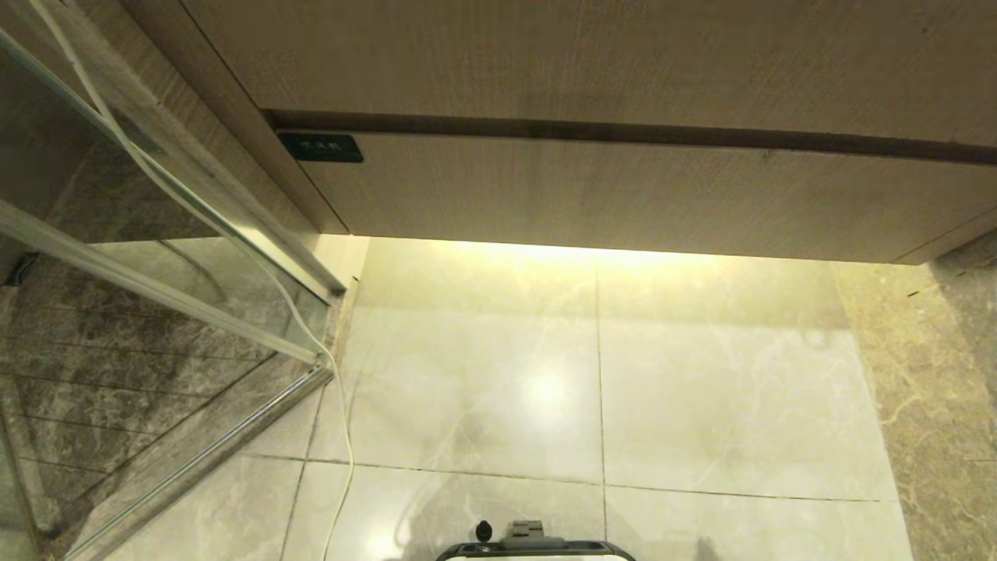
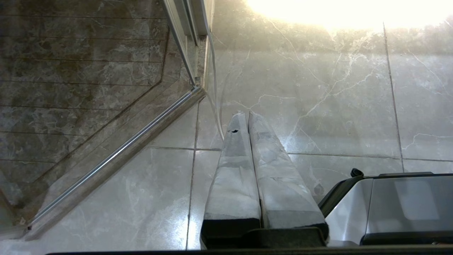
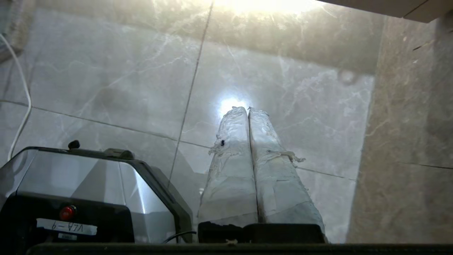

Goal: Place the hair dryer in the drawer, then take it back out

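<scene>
Hair dryer: I cannot find it in any of my three views; neither gripper carries it.
Drawer (image 1: 623, 195): I see its flat beige wood-grain front pushed in, flush under the plain panel (image 1: 592, 54) above, with only a dark gap between the two. A small dark label (image 1: 320, 146) sits at its upper corner on my left.
Right gripper (image 3: 247, 110): low beside the robot base (image 3: 88, 184), pointing over the marble floor (image 1: 483, 374). Its two taped fingers (image 3: 231, 156) are pressed together with nothing between them.
Left gripper (image 2: 245, 115): parked on the other side of the base, also over the floor tiles, its fingers (image 2: 233, 159) together and empty.
Arms in head view: neither one shows; I see only the front edge of the base at the bottom.
Thin white cable (image 1: 335, 436): it trails down along the glass shower door (image 1: 156, 234) on my left and across the floor towards the base.
Under-cabinet light: a warm glow falls on the tiles just below the drawer.
</scene>
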Controlling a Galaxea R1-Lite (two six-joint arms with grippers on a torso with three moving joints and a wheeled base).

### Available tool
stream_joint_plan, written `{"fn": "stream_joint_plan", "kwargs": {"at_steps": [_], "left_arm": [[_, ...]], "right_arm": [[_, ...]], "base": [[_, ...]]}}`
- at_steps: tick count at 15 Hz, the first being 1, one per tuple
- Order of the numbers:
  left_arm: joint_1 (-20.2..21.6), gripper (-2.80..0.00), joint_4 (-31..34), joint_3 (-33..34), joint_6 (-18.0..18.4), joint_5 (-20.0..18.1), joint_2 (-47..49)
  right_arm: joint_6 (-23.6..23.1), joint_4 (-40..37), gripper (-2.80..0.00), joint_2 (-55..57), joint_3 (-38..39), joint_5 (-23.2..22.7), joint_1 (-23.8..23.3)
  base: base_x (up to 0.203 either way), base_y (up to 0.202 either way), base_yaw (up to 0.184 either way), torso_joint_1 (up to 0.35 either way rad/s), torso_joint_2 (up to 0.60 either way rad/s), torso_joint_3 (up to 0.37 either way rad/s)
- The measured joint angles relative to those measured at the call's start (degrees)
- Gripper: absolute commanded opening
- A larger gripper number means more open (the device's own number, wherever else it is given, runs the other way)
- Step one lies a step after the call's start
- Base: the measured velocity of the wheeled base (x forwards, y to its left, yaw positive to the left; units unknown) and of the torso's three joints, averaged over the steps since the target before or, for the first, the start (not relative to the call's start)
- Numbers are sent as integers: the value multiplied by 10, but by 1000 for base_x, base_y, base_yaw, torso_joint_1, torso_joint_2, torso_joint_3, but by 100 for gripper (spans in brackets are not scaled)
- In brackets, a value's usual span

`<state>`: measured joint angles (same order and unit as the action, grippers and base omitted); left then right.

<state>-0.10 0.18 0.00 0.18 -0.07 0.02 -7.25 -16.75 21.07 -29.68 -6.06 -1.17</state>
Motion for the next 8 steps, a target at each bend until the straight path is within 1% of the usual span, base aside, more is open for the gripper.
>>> {"fn": "stream_joint_plan", "kwargs": {"at_steps": [2, 4, 5, 6, 7, 8], "left_arm": [[0, -280, 0, 0, 0, 0, 0], [0, -280, 0, 0, 0, 0, 0], [0, -280, 0, 0, 0, 0, 0], [0, -280, 0, 0, 0, 0, 0], [0, -280, 0, 0, 0, 0, 0], [0, -280, 0, 0, 0, 0, 0]], "right_arm": [[8, 43, -280, -110, 126, 15, 39], [11, 116, -280, -167, 235, 30, 68], [11, 170, -280, -182, 266, 37, 79], [18, 216, -280, -193, 281, 42, 86], [31, 236, -280, -200, 289, 45, 91], [32, 235, -280, -204, 293, 46, 93]], "base": [[0, 0, 0, 0, 0, 0], [0, 0, 0, 0, 0, 0], [0, 0, 0, 0, 0, 0], [0, 0, 0, 0, 0, 0], [0, 0, 0, 0, 0, 0], [0, 0, 0, 0, 0, 0]]}}
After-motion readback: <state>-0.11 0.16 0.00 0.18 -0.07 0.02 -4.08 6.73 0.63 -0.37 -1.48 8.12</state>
